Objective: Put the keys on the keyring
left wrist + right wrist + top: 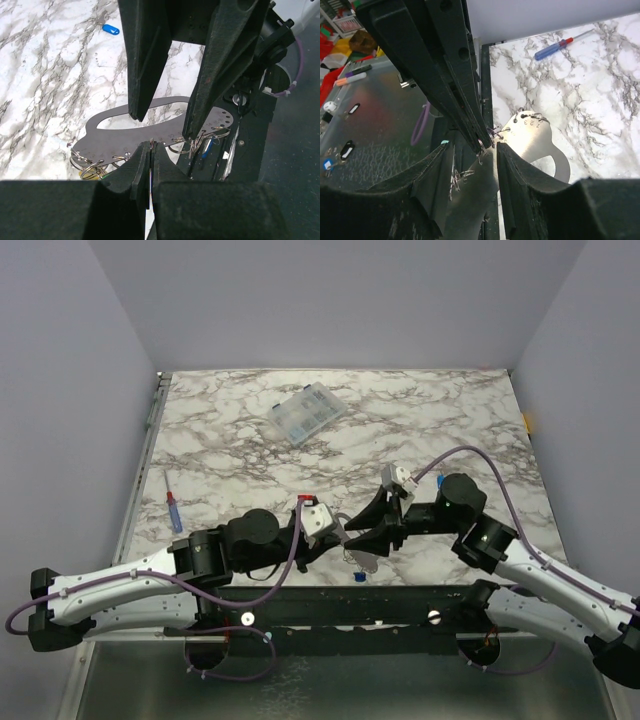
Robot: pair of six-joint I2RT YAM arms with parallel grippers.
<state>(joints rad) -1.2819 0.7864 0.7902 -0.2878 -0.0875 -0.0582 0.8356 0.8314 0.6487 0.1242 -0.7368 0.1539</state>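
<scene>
The keyring (125,131) is a flat grey metal plate with an oval cutout and small split rings along its numbered holes; it is held up near the table's front edge (368,562). My left gripper (151,147) is shut on one thin split ring at the plate's edge. My right gripper (472,147) is open, its fingers (142,75) straddling the left gripper's tips. A blue-headed key (110,30) lies loose on the marble (359,578). Another blue key (207,148) hangs from a ring. Yellow and green key heads (92,173) show under the plate's left end.
A red-and-blue screwdriver (173,512) lies at the left, also in the right wrist view (560,45). A clear compartment box (308,415) stands at the back. The black rail of the arm bases (330,605) runs just in front of the grippers.
</scene>
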